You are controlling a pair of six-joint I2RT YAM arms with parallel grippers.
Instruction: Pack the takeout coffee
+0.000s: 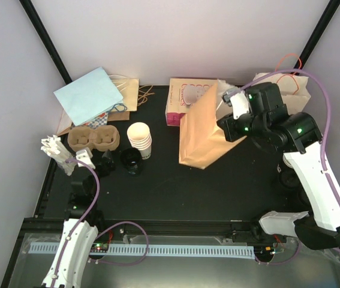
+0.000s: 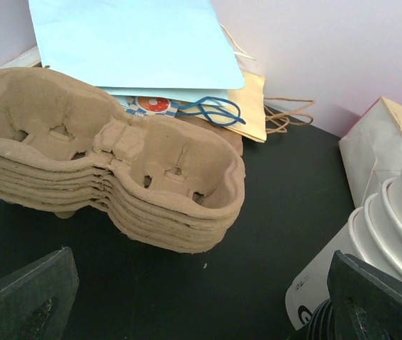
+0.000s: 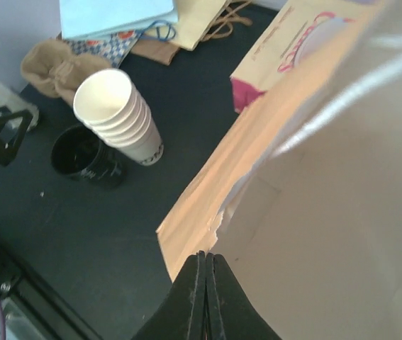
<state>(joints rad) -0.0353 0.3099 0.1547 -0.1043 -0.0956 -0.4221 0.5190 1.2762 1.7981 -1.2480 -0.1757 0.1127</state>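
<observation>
My right gripper (image 3: 206, 265) pinches the tan kraft paper bag (image 1: 202, 129) by its rim, propping it for loading. My left gripper (image 2: 197, 301) gapes wide; no single cup stands apart from the nested cream paper cups (image 1: 140, 139) just right of it.

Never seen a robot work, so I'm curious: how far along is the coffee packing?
Barely started. Done: nothing is packed. In hand: the right tool pinches the brown bag. To do: the open left tool holds nothing, and the cups sit stacked beside the black lids.

Stacked pulp carriers (image 1: 93, 139) (2 wells each) sit left of the cream cups (image 1: 140, 139), brown paper bag (image 1: 201, 135) right
</observation>
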